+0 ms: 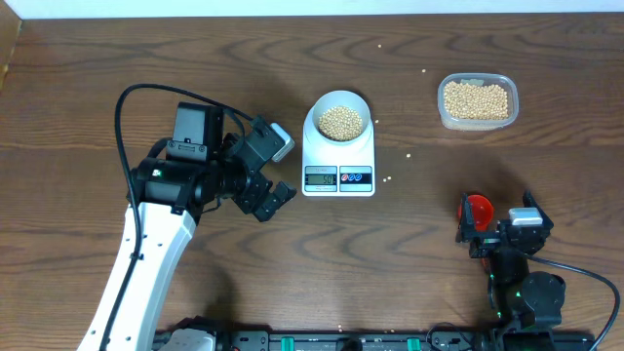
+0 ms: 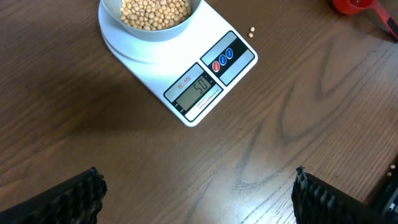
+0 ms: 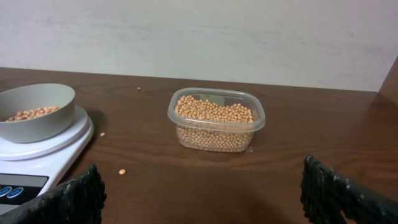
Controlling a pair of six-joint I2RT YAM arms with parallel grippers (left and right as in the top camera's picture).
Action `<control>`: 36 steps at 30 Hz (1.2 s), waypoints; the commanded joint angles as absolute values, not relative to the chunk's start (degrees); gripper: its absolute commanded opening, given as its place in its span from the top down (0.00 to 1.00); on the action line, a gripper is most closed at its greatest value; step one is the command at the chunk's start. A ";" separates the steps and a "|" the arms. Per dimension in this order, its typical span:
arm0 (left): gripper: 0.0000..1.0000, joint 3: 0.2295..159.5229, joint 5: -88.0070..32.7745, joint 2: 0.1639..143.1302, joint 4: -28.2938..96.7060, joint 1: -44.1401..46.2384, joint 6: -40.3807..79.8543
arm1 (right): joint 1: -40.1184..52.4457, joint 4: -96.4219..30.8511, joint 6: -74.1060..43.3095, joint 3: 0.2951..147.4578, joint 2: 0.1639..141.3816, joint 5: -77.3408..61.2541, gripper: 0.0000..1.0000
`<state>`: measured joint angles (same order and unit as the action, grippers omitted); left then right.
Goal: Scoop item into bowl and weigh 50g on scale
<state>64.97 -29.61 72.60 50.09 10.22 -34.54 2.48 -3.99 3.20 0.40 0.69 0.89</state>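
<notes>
The pale bowl [image 1: 338, 119] holds tan beans [image 1: 340, 122] and stands on the white scale [image 1: 338, 166]; its screen [image 2: 201, 88] reads 50. The bowl also shows in the left wrist view [image 2: 149, 18] and the right wrist view [image 3: 34, 112]. My left gripper [image 1: 268, 200] is open and empty, left of the scale's front; its fingers frame bare wood [image 2: 198, 196]. My right gripper [image 1: 499, 226] is open and empty near the front right [image 3: 202, 193]. A red scoop [image 1: 477, 209] lies on the table next to the right gripper.
A clear plastic tub [image 1: 477, 100] full of beans stands at the back right, also in the right wrist view [image 3: 216, 119]. A few stray beans [image 3: 122, 172] lie on the table right of the scale [image 1: 391, 179],.
</notes>
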 commanded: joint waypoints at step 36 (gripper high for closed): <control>0.02 12.03 -22.41 23.14 -2.68 4.91 9.30 | 2.24 -4.14 3.73 0.30 0.30 1.37 0.01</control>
<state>14.00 -23.42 26.74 -1.98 7.14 3.79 2.48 -4.01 3.20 0.40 0.67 0.93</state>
